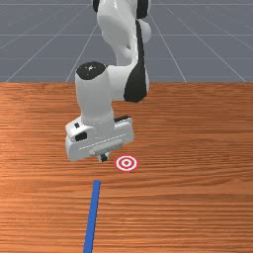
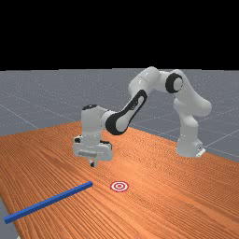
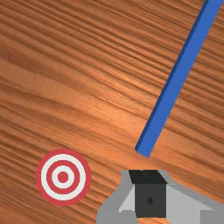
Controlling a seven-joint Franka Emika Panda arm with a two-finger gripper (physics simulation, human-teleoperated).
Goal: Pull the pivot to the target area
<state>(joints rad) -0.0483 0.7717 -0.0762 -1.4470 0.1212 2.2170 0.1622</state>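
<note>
Orange-brown wood surface (image 1: pixel 197 197): one long blue bar (image 1: pixel 92 212), flat, off the red-and-white bullseye (image 1: pixel 126 163); one end effector (image 1: pixel 103 158), near bar's end, closed narrow, holding nothing; pull to be done

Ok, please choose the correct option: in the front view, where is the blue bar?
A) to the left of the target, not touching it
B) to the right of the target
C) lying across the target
A, because the blue bar lies left of the target, and wood shows between them.
</note>
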